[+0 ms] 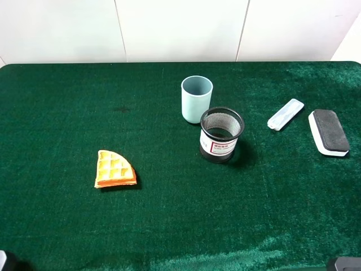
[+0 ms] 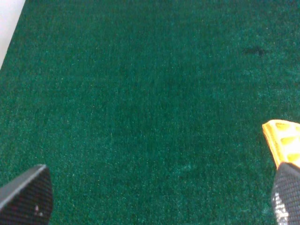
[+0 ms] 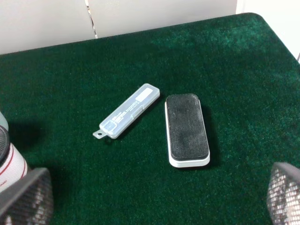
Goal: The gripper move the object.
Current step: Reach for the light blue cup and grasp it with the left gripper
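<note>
desk (image 1: 56,226): green cloth top, white wall behind.
left hand (image 2: 156,199): wide, held nothing; two dark fingertips (image 2: 26,194) stood far apart over bare cloth, near-left part of the desk.
waffle (image 1: 115,169): orange quarter wedge, flat on the desk, left of middle; in the left wrist view its edge lay just beside one fingertip.
spot (image 1: 121,109): small dark mark on the cloth, behind the waffle toward the wall.
cup (image 1: 196,99): pale blue-green, upright, mouth up, about mid-desk toward the back; well apart from both hands; just behind and left of the holder, contact could not be told.
holder (image 1: 221,134): black mesh, upright, white label with red band.
case (image 1: 285,114): slim clear plastic, flat, angled, right of the holder, apart from it.
eraser (image 1: 329,131): black felt up, white base, flat, just right of the case, not touching.
right hand (image 3: 154,197): wide, held nothing; fingertips far apart over the cloth, on the near side of case and eraser.
</note>
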Available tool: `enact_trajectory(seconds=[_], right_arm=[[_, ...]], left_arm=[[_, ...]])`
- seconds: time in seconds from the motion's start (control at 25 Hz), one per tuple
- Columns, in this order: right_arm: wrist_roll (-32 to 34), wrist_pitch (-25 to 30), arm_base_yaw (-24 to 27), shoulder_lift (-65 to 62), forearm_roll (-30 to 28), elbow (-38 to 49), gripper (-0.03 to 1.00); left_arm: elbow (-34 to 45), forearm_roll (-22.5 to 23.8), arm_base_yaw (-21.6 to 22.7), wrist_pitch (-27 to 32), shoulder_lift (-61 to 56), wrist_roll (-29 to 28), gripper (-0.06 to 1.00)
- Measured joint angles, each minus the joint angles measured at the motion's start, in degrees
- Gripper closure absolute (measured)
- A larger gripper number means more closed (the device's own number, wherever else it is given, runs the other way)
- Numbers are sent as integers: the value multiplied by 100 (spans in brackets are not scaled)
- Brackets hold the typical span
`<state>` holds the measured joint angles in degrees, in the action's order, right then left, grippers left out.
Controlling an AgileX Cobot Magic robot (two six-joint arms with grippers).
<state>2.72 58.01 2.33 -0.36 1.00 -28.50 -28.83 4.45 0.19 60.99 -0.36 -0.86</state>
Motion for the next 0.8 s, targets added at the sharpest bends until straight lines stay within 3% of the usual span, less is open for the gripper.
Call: enact_trajectory(seconds=[0.8], right_arm=[[0, 0, 0, 0, 0, 0, 27]], left_arm=[[18, 5, 0, -7, 0, 12, 0]])
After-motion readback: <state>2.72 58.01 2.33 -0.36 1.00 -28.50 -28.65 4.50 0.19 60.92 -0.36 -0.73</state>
